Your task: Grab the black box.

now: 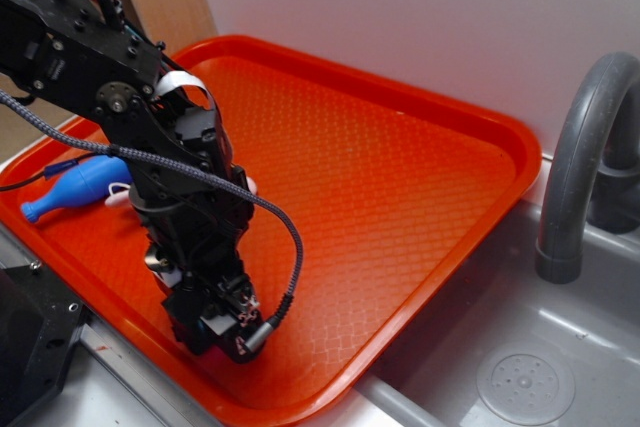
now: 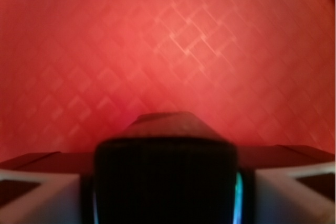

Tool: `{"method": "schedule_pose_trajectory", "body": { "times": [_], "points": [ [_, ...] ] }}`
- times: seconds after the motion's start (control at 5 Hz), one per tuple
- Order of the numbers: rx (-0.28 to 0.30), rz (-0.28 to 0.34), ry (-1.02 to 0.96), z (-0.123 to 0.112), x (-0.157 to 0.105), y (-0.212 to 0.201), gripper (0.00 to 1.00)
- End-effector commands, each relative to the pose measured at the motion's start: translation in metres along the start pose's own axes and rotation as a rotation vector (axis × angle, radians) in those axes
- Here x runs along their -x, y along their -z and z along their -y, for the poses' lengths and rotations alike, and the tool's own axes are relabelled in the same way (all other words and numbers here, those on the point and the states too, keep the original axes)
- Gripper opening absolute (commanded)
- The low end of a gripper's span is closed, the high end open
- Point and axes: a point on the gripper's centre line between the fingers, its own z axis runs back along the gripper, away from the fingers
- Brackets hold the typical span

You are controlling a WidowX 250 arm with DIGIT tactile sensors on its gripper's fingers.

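One orange tray (image 1: 420, 137) lies by one grey sink (image 1: 560, 347), which has one grey faucet (image 1: 580, 157) and one round drain (image 1: 525, 382). On the tray there is one blue bowling-pin toy (image 1: 75, 190) near its left edge and, by the near edge, one black box (image 2: 165, 182), seen close in the wrist view with its smooth side facing the camera. One pale pink thing (image 1: 250, 185) shows behind the arm, too hidden to name. One gripper (image 1: 215, 332) is present on one black robot arm (image 1: 130, 97).
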Motion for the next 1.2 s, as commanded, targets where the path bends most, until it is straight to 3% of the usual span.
{"method": "schedule_pose_trajectory", "body": {
  "times": [0.0,0.2,0.4,0.6,0.8,1.0],
  "points": [
    [0.051,0.196,0.047,-0.021,-0.031,-0.103,0.0],
    [0.02,0.253,-0.108,-0.068,-0.058,-0.148,0.0],
    [-0.044,0.196,-0.154,-0.09,-0.072,-0.145,0.0],
    [0.029,0.239,-0.088,-0.094,-0.066,-0.146,0.0],
    [0.105,0.242,-0.031,-0.094,-0.056,-0.152,0.0],
    [0.113,0.242,-0.042,-0.095,-0.046,-0.151,0.0]
  ]
}}
